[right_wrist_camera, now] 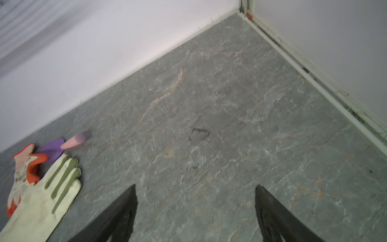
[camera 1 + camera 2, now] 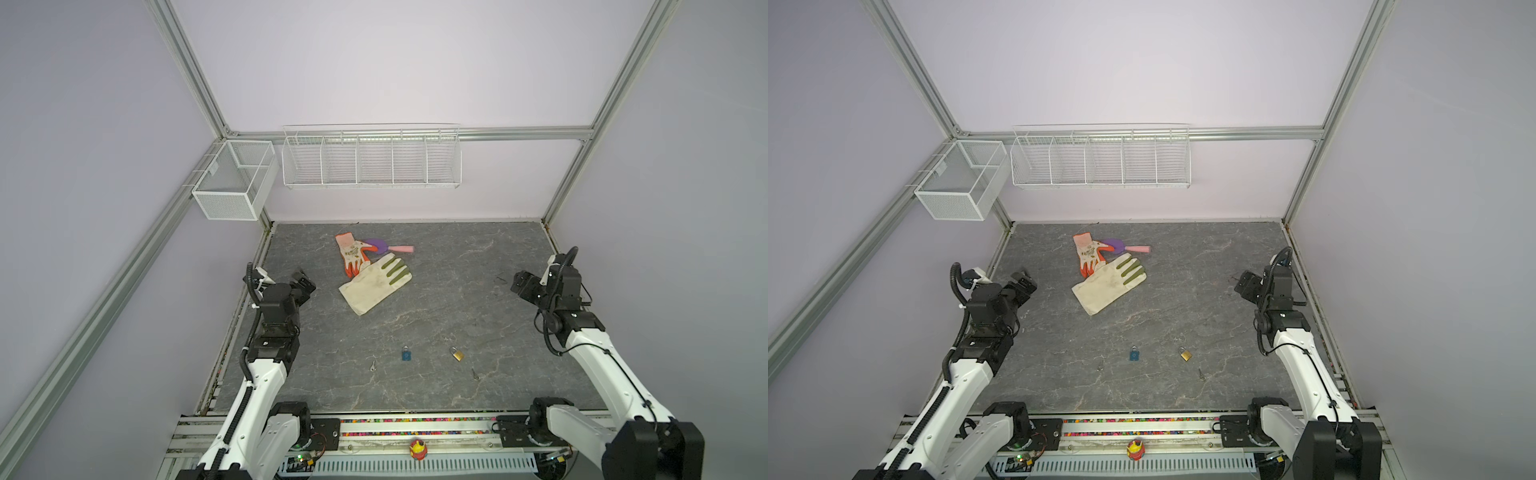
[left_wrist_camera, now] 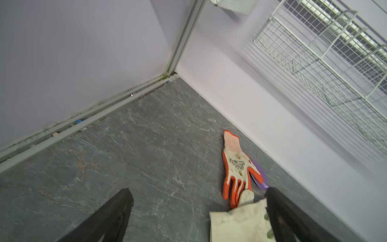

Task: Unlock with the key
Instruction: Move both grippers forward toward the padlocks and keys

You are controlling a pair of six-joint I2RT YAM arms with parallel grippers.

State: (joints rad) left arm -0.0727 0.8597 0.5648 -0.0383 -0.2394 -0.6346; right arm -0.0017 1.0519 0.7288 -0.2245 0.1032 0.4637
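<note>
Lying flat: small brass padlock | thin silver key near it | left fingers, right fingers spread, empty

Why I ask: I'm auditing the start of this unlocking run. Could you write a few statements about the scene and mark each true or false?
1. The left gripper and the right gripper are open and empty. True.
2. The blue padlock sits in a wire basket. False: it lies on the table, near the brass padlock.
3. The white glove overlaps the orange glove's fingertips. True.
4. A key is inserted in the brass padlock. False: the left key and the right key lie on the table, apart from both padlocks.
</note>
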